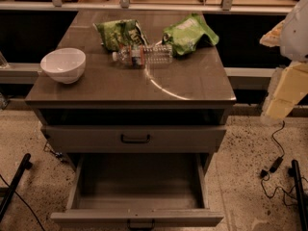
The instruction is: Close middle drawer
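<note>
The middle drawer (139,218) is pulled far out of the grey-brown cabinet toward me. Its low flat front with a small dark bar handle (141,224) sits at the bottom edge of the view, and its long box (139,182) looks empty. Above it, the drawer with the taller front (134,138) stands a little forward under a dark gap. The lowest drawer is hidden. My gripper (284,93), cream-coloured, hangs at the right edge beside the cabinet top's right corner, up and to the right of the middle drawer and not touching it.
On the cabinet top (192,85) are a white bowl (63,64), two green chip bags (120,32) (190,33) and a plastic bottle (143,55) lying on its side. Cables (275,165) lie on the speckled floor at right. Black bars stand at left (14,184) and right (299,189).
</note>
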Motion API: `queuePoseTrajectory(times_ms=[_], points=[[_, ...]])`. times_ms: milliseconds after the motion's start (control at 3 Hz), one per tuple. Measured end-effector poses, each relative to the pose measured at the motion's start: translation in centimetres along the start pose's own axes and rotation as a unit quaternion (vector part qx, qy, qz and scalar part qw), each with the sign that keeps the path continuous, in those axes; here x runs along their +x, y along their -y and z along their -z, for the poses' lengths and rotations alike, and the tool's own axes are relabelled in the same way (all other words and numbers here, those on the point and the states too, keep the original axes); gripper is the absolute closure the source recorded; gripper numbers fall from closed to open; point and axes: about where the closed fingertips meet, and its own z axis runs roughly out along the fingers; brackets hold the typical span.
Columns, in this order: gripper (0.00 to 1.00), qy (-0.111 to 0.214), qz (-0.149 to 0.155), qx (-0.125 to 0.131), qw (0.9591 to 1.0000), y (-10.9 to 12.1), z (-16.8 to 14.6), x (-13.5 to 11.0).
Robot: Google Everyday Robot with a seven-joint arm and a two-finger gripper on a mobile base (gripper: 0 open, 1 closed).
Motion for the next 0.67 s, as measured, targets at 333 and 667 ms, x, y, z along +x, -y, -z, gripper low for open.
queuePoseTrajectory(times_ms=[333, 667], points=[[0.00, 0.000, 0.000, 0.000, 1.0000, 0.0, 0.0, 0.0], [0.00, 0.012, -0.004, -0.022, 0.9997, -1.4, -2.4, 0.8]])
